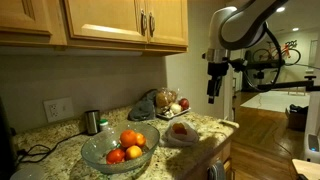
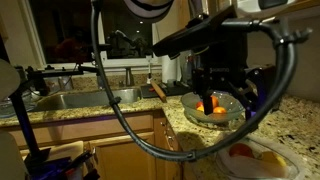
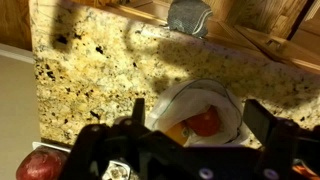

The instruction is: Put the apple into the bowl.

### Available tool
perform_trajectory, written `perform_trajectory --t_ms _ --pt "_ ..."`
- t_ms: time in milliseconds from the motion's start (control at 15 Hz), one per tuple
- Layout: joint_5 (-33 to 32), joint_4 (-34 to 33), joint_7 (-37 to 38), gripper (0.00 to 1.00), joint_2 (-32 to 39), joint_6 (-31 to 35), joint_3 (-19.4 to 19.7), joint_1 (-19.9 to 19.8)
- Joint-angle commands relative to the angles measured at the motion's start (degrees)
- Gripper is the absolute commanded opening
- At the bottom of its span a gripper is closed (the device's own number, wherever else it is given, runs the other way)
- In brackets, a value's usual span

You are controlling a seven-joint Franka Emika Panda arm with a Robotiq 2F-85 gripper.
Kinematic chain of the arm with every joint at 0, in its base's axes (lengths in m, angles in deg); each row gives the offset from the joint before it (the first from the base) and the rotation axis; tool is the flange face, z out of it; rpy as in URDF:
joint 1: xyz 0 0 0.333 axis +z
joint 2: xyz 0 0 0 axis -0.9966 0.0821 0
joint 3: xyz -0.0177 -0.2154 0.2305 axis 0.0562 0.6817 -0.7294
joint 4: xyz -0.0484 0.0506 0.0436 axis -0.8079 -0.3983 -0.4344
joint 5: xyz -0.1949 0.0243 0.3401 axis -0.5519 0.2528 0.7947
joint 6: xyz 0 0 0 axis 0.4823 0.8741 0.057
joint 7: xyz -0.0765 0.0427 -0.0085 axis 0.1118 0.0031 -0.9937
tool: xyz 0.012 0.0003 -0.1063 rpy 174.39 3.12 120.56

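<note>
The red apple [image 3: 205, 122] lies in a small white dish [image 3: 225, 95] beside an orange-yellow fruit [image 3: 172, 130], seen from above in the wrist view. In an exterior view the apple [image 1: 180, 129] and the dish sit on the granite counter. The clear glass bowl [image 1: 88, 150] stands next to the dish and holds several red and orange fruits. It also shows in an exterior view [image 2: 236, 118]. My gripper [image 1: 213, 92] hangs high above the counter, beyond the dish. In the wrist view the gripper [image 3: 197, 104] is open and empty, with the dish between its fingers far below.
A metal cup [image 1: 92, 121] stands near the wall. A cloth and small round produce [image 1: 165, 101] lie at the back. A sink [image 2: 80, 100] is beside the counter. A dark red round thing [image 3: 40, 165] sits at the wrist view's edge.
</note>
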Motion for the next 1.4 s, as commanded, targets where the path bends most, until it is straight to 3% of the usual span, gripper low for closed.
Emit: perform_trajectory --t_ms 0,1333 --pt "0.2 -0.1 -0.1 1.0 0.0 -0.1 -0.5 -0.5" --pt "1.8 -5.0 -2.9 1.0 5.2 0.5 0.5 0.5"
